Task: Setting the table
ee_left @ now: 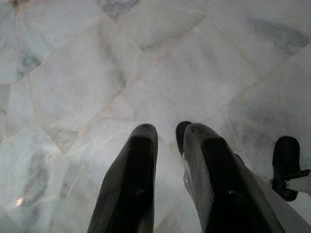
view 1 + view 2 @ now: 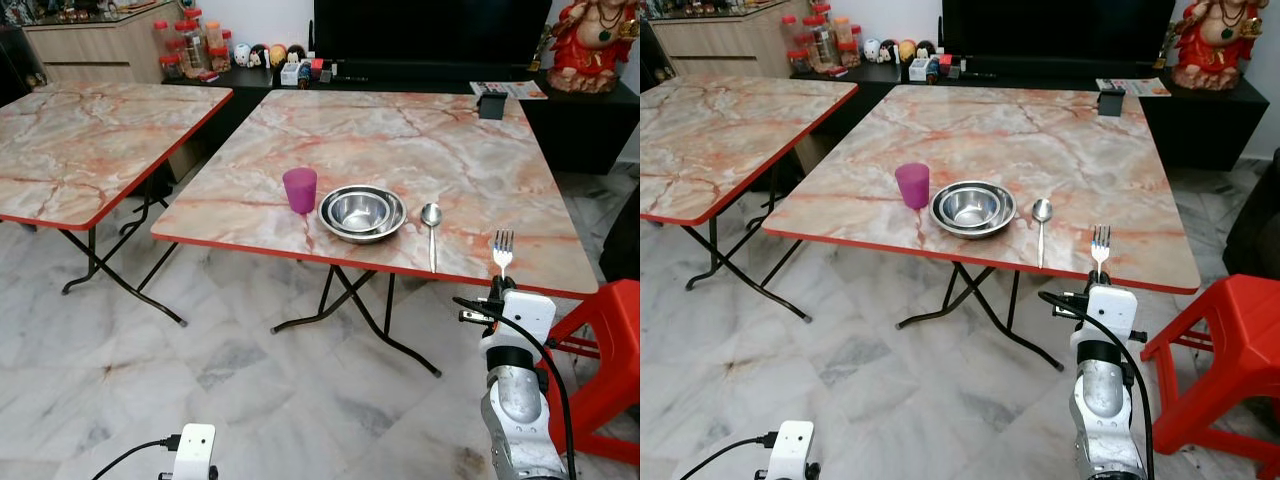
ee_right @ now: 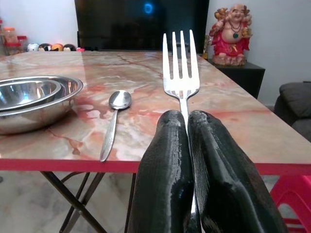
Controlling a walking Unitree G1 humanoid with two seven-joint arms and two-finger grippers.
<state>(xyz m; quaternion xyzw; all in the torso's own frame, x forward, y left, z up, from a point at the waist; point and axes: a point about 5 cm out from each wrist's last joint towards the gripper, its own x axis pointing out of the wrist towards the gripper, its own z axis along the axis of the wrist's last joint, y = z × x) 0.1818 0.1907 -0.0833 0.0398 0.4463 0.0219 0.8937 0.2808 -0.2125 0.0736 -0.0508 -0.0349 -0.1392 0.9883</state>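
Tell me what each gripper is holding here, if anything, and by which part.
The right gripper is shut on the fork, pinching its handle just below the tines, which point forward. The left gripper hangs over the floor, holding nothing.

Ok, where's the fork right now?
The fork is clamped about level in the right hand, tines forward, held at the near edge of the table, just right of the spoon beside the bowls.

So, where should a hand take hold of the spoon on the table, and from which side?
Grip the spoon at its thin handle, near the end by the red table edge, coming from above on the robot's side. The handle points toward the robot; the bowls crowd the left.
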